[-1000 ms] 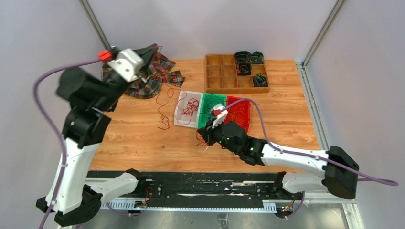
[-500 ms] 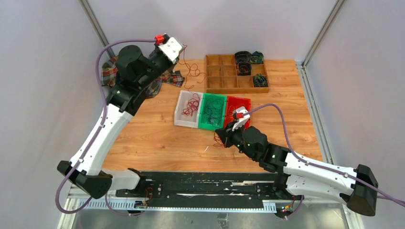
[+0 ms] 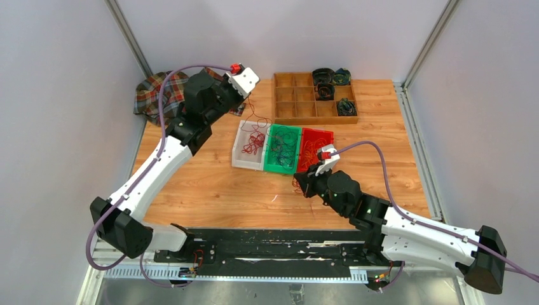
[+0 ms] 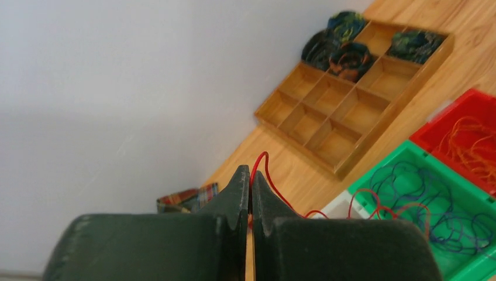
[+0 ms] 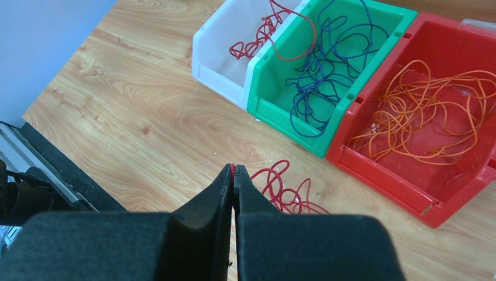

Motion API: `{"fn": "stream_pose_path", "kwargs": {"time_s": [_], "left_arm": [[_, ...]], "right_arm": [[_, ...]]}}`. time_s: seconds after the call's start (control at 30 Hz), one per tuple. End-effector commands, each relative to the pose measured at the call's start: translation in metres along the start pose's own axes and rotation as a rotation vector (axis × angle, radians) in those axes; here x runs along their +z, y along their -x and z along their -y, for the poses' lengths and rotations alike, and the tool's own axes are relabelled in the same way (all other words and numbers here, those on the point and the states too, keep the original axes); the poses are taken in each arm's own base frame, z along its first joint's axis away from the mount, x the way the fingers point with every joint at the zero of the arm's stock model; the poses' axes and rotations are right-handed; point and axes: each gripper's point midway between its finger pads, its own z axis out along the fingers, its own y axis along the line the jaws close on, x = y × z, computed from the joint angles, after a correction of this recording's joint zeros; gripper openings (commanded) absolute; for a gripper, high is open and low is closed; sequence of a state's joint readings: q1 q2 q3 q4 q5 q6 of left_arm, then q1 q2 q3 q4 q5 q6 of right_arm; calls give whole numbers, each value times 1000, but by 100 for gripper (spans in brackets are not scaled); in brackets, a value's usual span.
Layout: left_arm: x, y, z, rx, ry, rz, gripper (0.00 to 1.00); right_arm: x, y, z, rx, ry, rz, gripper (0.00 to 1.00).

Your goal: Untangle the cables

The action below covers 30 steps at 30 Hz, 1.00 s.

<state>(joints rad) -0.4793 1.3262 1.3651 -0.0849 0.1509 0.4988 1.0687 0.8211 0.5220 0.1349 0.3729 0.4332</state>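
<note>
On the table (image 3: 191, 184), three bins (image 5: 285, 125) hold cables (image 5: 325, 77).

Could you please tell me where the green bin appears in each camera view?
Top external: green bin mid-table, middle of the row.
Left wrist: green bin at lower right.
Right wrist: green bin at top centre.
Shared landmark: the red bin beside it, in all three views.

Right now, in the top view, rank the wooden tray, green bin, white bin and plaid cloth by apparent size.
1. wooden tray
2. green bin and white bin: look alike, not ranked apart
Unplaced: plaid cloth, partly hidden behind the left arm
</note>
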Motion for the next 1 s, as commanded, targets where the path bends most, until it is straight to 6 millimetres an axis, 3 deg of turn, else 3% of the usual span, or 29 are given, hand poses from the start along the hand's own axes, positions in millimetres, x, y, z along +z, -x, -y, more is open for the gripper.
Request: {"fn": "stream_pose_path", "kwargs": {"time_s": [0.0,0.23,0.43,0.53,0.7,0.97], "left_arm": [[-6,0,-23,61,130,1,1],[-15,-27,-52,69,328,-104,0],[-29,-44,-50,56,342,-139,0],[-31,-52,-38,52,295,-149,1],[-23,-63,-1,3,107,-163,1],[8,-89,37,-100,-42,-225,1]], "right_arm": [[0,-6,14,30,-52,-3,1],[1,-11,15,40,-54,-13,0],[2,-13,15,37,-54,-24,1],[3,-14,14,36,-54,-29,1],[4,-15,13,46,-55,-35,1],[4,-18,17,61,-67,-25,1]]}}
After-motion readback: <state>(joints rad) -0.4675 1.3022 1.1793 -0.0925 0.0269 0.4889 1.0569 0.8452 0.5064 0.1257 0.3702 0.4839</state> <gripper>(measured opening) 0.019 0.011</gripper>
